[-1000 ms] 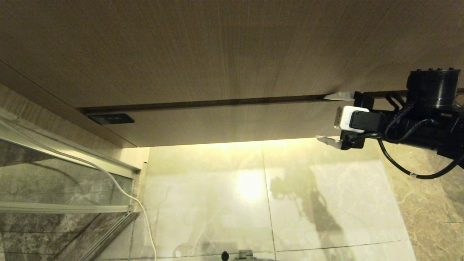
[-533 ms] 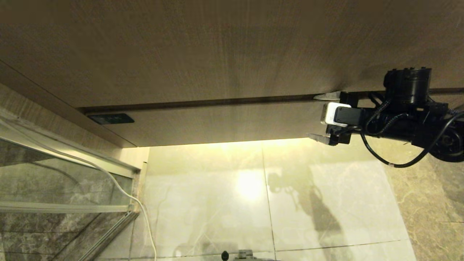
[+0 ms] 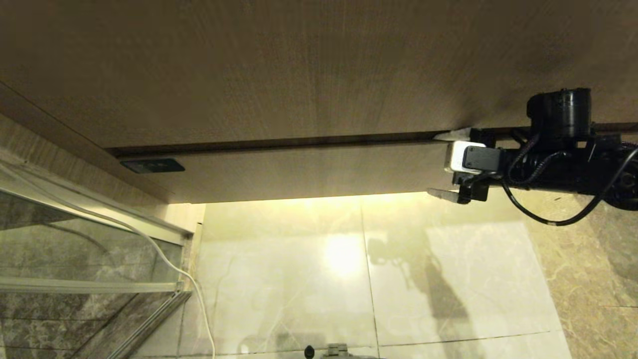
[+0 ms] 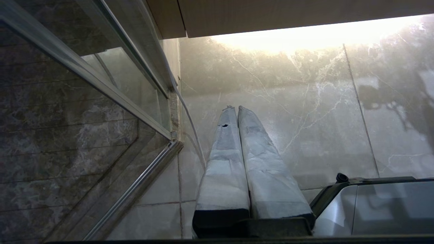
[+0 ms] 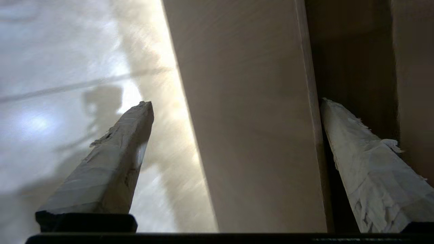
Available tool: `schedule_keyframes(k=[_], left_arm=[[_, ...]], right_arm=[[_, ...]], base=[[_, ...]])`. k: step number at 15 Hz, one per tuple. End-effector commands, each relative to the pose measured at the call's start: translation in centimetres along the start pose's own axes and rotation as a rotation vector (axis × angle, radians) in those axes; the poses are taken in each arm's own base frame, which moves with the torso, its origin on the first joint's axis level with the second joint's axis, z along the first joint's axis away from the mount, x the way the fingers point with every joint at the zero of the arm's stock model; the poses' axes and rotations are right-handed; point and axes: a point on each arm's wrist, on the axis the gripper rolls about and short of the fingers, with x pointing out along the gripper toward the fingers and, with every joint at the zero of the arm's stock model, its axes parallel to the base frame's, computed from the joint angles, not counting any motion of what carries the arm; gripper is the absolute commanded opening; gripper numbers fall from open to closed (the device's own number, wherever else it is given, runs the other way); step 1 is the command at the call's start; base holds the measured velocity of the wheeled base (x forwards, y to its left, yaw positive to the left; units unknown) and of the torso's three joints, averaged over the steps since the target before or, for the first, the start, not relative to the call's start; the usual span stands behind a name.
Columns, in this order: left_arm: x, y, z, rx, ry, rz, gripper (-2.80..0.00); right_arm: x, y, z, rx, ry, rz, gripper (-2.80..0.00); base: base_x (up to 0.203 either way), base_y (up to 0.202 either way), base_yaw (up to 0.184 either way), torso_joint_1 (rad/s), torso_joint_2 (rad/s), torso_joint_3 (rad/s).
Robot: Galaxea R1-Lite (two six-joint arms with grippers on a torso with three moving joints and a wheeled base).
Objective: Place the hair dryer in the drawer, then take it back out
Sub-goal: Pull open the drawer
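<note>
The drawer [image 3: 299, 169] shows as a flat light-brown wood front, closed, with a dark gap along its top edge. My right gripper [image 3: 434, 163] is open and straddles that front near its right end. One taped fingertip [image 3: 448, 134] sits in the dark gap and the other hangs below the bottom edge. In the right wrist view the drawer front [image 5: 251, 118] fills the space between the fingers of the right gripper [image 5: 235, 103]. The hair dryer is out of view. My left gripper [image 4: 236, 108] is parked low over the floor, shut and empty.
A glass shower screen with a metal frame [image 3: 89, 239] stands at the left, with a white cord [image 3: 169, 264] hanging down beside it. A small dark plate [image 3: 152, 164] sits at the drawer's left end. Glossy marble floor tiles [image 3: 398, 279] lie below. My base [image 4: 373, 203] is beside the left gripper.
My right gripper has slid a little to the left along the drawer front, its upper finger now in the gap. It stays open. The left arm has not moved.
</note>
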Motion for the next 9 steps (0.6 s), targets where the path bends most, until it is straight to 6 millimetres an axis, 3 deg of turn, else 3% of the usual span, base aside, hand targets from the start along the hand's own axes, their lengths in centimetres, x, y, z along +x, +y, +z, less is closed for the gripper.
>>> schedule_keyframes(k=[1,3,9], left_arm=[[0.0,0.0,0.0,0.000,0.001,0.000,-2.80],[0.0,0.0,0.0,0.000,0.001,0.001,-2.80],[0.0,0.0,0.0,0.000,0.001,0.000,-2.80]], right_arm=[[-2.1,0.8,-0.7,0.063,0.091,0.133,0.00],[-3.7,1.1,-0.9,0.136,0.206,0.150,0.00],[-5.6,2.2,-0.6,0.202,0.277,0.182,0.00]], base=[[0.000,0.000,0.000,0.000,0.00,0.000],[0.000,0.000,0.000,0.000,0.00,0.000],[0.000,0.000,0.000,0.000,0.00,0.000]])
